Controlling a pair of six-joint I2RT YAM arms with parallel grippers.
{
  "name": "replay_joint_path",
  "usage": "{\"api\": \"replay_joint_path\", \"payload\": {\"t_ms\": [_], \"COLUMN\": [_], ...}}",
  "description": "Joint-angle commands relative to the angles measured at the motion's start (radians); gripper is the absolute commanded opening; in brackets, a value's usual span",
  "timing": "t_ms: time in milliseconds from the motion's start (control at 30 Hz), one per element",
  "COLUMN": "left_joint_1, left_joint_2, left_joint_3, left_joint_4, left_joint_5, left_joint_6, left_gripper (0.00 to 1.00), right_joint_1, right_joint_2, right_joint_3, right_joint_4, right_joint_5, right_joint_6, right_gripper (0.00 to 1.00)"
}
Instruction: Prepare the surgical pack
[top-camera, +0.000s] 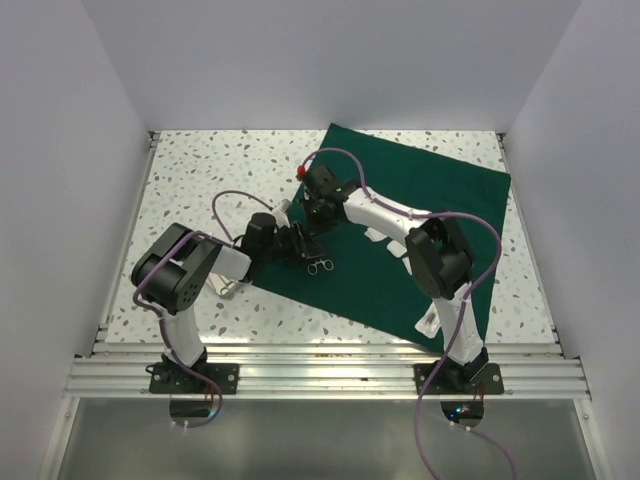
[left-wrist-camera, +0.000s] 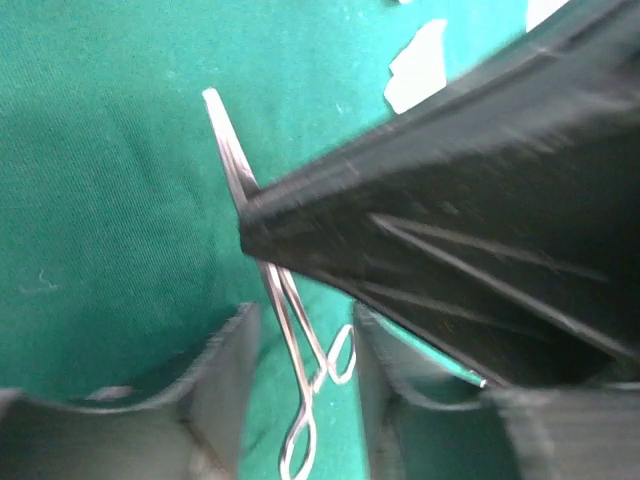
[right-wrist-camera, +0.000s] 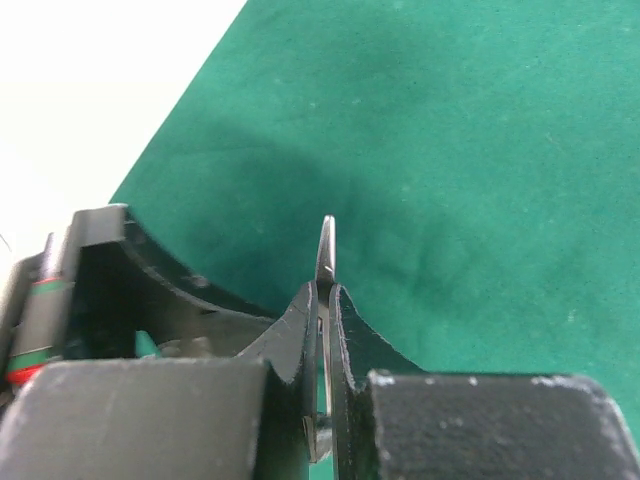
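The right hand (right-wrist-camera: 323, 300) pinches the thin steel forceps (left-wrist-camera: 285, 315) over the green cloth (top-camera: 440, 190) spread on the tabletop (top-camera: 200, 170), while the left hand (left-wrist-camera: 305, 330) has its fingers apart around the rings, so a crooked squeeze could knock the forceps loose.

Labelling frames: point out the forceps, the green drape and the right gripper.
forceps (left-wrist-camera: 227, 150): left wrist view, on its upper blade.
green drape (top-camera: 450, 180): top view, bare cloth.
right gripper (right-wrist-camera: 322, 296): right wrist view, between its fingertips.
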Motion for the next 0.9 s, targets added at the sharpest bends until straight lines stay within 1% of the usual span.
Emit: {"api": "replay_joint_path", "payload": {"t_ms": [0, 33, 67, 100, 133, 167, 233, 267, 333, 367, 400, 433, 467, 500, 533, 600, 633, 700, 733, 867], "left_joint_1": [-0.005, -0.005, -0.003, 0.0, 0.0, 0.006, 0.018, 0.044, 0.082, 0.134, 0.165, 0.196, 0.255, 0.283, 0.338, 0.391, 0.418, 0.505, 0.545, 0.61], "left_joint_2": [0.03, 0.028, 0.022, 0.013, -0.016, -0.036, -0.109, -0.133, -0.207, -0.235, -0.264, -0.331, -0.37, -0.412, -0.488, -0.583, -0.607, -0.642, -0.639, -0.567], "left_joint_3": [0.045, 0.045, 0.045, 0.045, 0.043, 0.043, 0.026, 0.016, -0.03, -0.046, -0.07, -0.081, -0.099, -0.104, -0.106, -0.119, -0.125, -0.155, -0.159, -0.11], "left_joint_4": [0.078, 0.08, 0.077, 0.064, 0.048, -0.007, -0.07, -0.115, -0.149, -0.211, -0.253, -0.34, -0.386, -0.437, -0.545, -0.629, -0.646, -0.651, -0.686, -0.761], "left_joint_5": [0.024, 0.027, 0.032, 0.032, 0.029, 0.015, -0.01, -0.011, -0.001, 0.012, 0.016, 0.018, 0.006, -0.014, -0.066, -0.097, -0.102, -0.097, -0.077, -0.08], "left_joint_6": [-0.018, -0.019, -0.019, -0.013, -0.007, 0.016, 0.034, 0.041, 0.041, 0.048, 0.057, 0.07, 0.102, 0.122, 0.161, 0.194, 0.208, 0.231, 0.237, 0.295], "left_gripper": [0.42, 0.29, 0.22, 0.08, 0.03, 0.0, 0.0, 0.0, 0.0, 0.0, 0.0, 0.0, 0.0, 0.0, 0.0, 0.0, 0.0, 0.0, 0.0, 0.0], "right_joint_1": [-0.003, -0.003, -0.005, -0.005, -0.006, -0.011, -0.026, -0.048, -0.074, -0.095, -0.105, -0.121, -0.128, -0.134, -0.143, -0.149, -0.149, -0.155, -0.16, -0.177], "right_joint_2": [-0.085, -0.086, -0.092, -0.097, -0.105, -0.12, -0.146, -0.16, -0.21, -0.23, -0.264, -0.284, -0.302, -0.342, -0.362, -0.419, -0.433, -0.471, -0.482, -0.536], "right_joint_3": [-0.007, -0.009, -0.007, -0.007, -0.006, -0.006, -0.025, -0.036, -0.073, -0.085, -0.098, -0.125, -0.142, -0.157, -0.193, -0.251, -0.266, -0.317, -0.334, -0.42], "right_joint_4": [0.036, 0.032, 0.027, 0.018, 0.001, -0.01, -0.022, -0.022, -0.02, -0.025, -0.036, -0.039, -0.042, -0.046, -0.045, -0.031, -0.028, -0.011, -0.007, 0.019], "right_joint_5": [-0.046, -0.052, -0.052, -0.046, -0.017, -0.004, 0.013, 0.012, 0.01, 0.013, 0.017, 0.018, 0.042, 0.047, 0.05, 0.047, 0.044, 0.002, -0.012, -0.039], "right_joint_6": [0.025, 0.026, 0.023, 0.019, 0.013, 0.009, 0.011, 0.012, 0.008, 0.002, -0.006, -0.023, -0.03, -0.037, -0.046, -0.049, -0.049, -0.046, -0.043, -0.032], "right_gripper": [0.0, 0.0, 0.0, 0.0, 0.15, 0.23, 0.35, 0.49, 0.6, 0.65, 0.66, 0.67, 0.68, 0.68, 0.68, 0.69, 0.69, 0.69, 0.7, 0.7]}}
